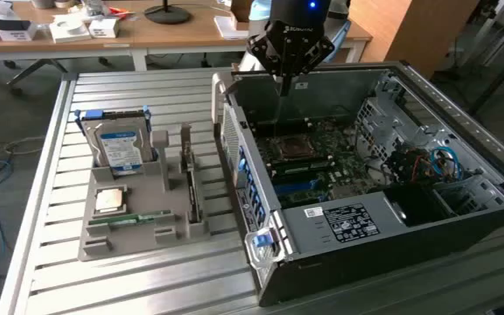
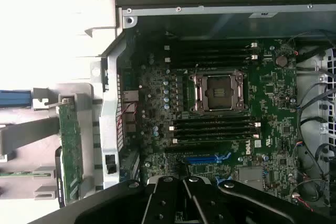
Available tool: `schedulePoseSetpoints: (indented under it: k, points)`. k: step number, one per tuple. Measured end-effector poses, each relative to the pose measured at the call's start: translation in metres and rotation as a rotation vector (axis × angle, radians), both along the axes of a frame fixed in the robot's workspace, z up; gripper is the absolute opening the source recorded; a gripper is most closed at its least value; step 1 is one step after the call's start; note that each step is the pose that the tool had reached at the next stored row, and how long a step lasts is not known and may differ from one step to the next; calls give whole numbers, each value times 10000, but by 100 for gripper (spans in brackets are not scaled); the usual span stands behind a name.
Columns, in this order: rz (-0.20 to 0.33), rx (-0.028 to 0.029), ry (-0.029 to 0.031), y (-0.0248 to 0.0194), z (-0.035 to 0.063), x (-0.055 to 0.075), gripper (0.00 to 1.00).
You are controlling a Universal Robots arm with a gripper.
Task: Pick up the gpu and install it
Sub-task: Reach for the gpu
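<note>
Gripper (image 1: pixel 280 88): closed, empty, positioned over motherboard (image 1: pixel 322 164), upper centre of exterior frame.
Gpu (image 1: pixel 191 184): seated upright in grey holder (image 1: pixel 166 197), centre-left.
Progress: nothing picked up or installed yet.

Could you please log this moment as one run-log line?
jaws: shut, empty | over: open computer case | gpu: upright in grey holder
</note>
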State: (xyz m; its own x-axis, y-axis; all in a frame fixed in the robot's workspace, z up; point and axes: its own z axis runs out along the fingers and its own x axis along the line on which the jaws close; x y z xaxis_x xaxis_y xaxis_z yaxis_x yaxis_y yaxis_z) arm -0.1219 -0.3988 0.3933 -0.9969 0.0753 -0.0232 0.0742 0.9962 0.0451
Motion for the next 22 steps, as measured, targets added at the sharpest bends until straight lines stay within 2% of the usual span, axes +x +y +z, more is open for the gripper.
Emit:
schedulePoseSetpoints:
  k: [13, 22]
  points:
    - [-1, 1, -1, 0, -1, -4, 11]
    - [1, 0, 0, 4, -7, -166, 11]
